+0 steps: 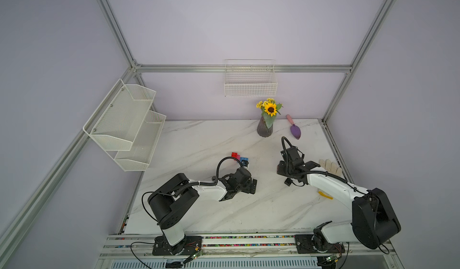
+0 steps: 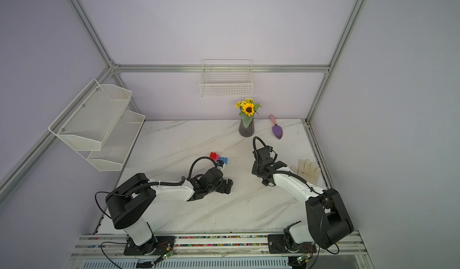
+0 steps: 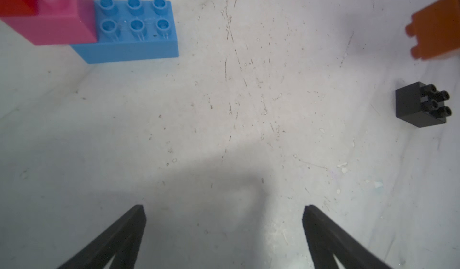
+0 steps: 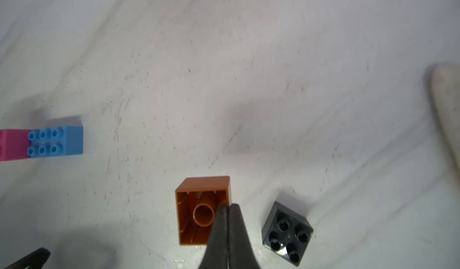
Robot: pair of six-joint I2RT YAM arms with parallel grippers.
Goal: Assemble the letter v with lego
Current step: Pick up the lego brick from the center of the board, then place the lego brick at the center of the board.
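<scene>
On the marble table (image 1: 199,143), your right gripper (image 4: 227,209) pinches one wall of the orange brick (image 4: 191,205), with its hollow side facing the wrist and the black brick (image 4: 287,233) just beside the tips. Your left gripper (image 3: 224,208) hangs wide and empty, with the joined blue (image 3: 134,31), pink (image 3: 54,24) and red (image 3: 15,1) bricks ahead of it. The bricks look light, stiff and slick, so a one-wall pinch may pivot; flat opposite sides would hold better.

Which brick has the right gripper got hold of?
The orange-brown brick: the right gripper pinches one wall, its hollow underside showing. The black brick beside it sits free, studs showing.
</scene>
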